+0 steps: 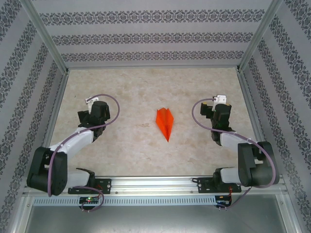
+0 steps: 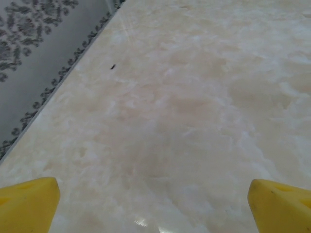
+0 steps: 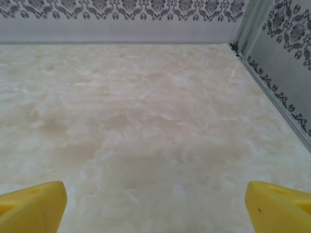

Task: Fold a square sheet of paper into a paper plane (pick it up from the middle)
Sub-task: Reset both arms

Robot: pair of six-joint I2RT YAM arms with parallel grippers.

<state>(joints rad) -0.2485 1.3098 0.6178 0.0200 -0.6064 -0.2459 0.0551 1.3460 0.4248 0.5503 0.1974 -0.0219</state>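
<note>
Pointed bright orange paper plane (image 1: 165, 123) on marbled counter (image 1: 121, 87), left fingers (image 2: 28, 206) wide, right fingers (image 3: 31, 208) wide, yellow tips cropped.

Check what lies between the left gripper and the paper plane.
Nothing but bare tabletop: in the top view, the stretch from the left gripper to the paper plane holds no object.

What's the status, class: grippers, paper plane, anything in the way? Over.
Left gripper open, empty. Right gripper open, empty. Paper plane folded, flat on table, centre. Nothing blocking it.
</note>
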